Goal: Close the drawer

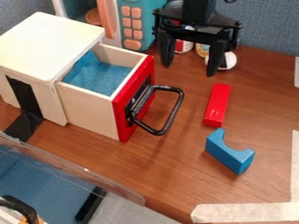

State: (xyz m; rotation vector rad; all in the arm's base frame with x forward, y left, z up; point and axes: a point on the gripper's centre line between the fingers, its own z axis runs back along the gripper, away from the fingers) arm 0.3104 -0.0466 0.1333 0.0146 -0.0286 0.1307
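My claw hangs pointing down near the far edge of the bench, fingers spread apart, beyond the open drawer and its black handle.

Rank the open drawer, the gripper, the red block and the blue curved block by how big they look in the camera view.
1. Drawer
2. Gripper
3. Red block and blue block: too alike to rank

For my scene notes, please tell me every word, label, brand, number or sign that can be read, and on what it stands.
Nothing can be read.
Red-and-white container and yellowish container at the back: too small to read.
Orange buttons: no readable number or sign.
Red drawer front: no text seen.
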